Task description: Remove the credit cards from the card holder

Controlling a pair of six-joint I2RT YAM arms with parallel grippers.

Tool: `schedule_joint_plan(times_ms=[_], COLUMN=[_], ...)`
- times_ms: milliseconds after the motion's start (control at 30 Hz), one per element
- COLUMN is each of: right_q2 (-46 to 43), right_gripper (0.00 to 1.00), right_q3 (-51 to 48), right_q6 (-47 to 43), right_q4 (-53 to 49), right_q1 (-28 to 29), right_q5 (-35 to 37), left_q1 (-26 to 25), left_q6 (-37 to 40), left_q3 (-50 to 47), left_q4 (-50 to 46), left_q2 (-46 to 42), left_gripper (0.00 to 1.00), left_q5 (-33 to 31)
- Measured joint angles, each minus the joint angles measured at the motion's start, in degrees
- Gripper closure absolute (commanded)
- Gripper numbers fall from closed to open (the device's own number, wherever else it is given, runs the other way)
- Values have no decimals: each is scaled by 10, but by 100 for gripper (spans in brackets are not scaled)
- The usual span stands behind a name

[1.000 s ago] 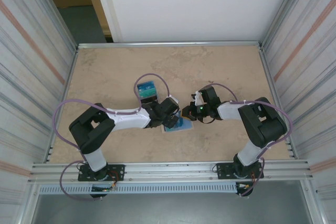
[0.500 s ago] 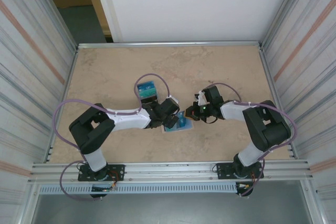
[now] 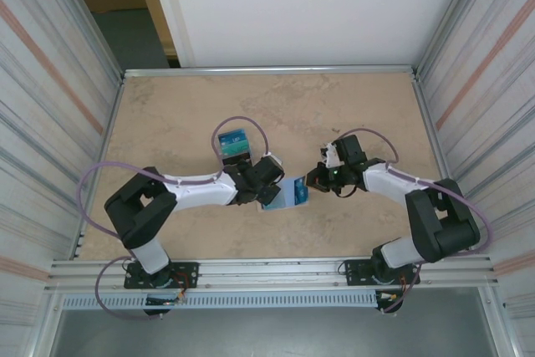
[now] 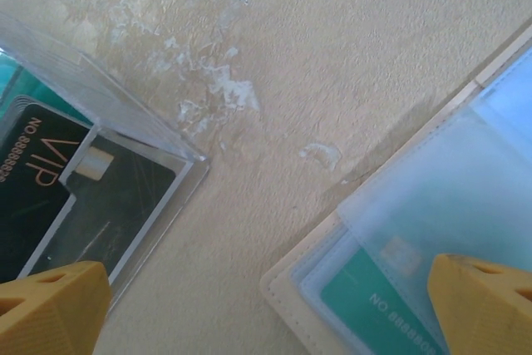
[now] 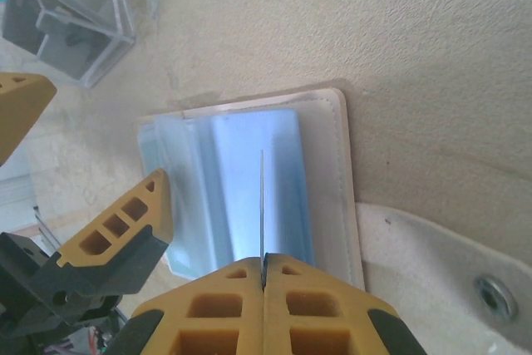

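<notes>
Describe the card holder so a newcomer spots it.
On the table, between the left gripper and right gripper, lies the open card holder. Unlike the clear card box farther back, it is beige-edged with pale blue lining and a snap tab.

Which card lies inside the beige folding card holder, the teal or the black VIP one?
The teal plastic card, under a clear sleeve of the beige folding card holder. The black VIP card sits in a clear plastic box.
</notes>
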Motion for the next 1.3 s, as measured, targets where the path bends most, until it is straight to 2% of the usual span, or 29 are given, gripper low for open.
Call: schedule_joint_plan(times_ms=[300, 467, 567, 700, 867, 1033, 1167, 1300], right_q2=[-106, -148, -157, -160, -160, -158, -151, -136], right_gripper=[100, 100, 100, 100, 100, 100, 100, 100], right_q3=[0, 6, 20, 42, 75, 104, 117, 127], right_q6=[-31, -60, -83, -116, -167, -221, -252, -279], right_q4=[-32, -42, -45, -48, -64, -81, -93, -107], right_q1=[5, 29, 49, 73, 103, 117, 117, 117], right_q5=[27, 33, 32, 19, -5, -40, -73, -108], left_q1=[0, 3, 15, 53, 78, 88, 91, 92], left_q6=[10, 28, 40, 62, 103, 150, 175, 185], left_q3=[3, 3, 3, 3, 3, 3, 3, 3], left_q4=[-12, -9, -6, -6, -11, -30, -41, -41], left_q2=[-91, -155, -186, -217, -228, -228, -228, -226], left_gripper=[1, 1, 1, 1, 3, 15, 25, 41], left_q5=[10, 44, 98, 205, 314, 402, 449, 491])
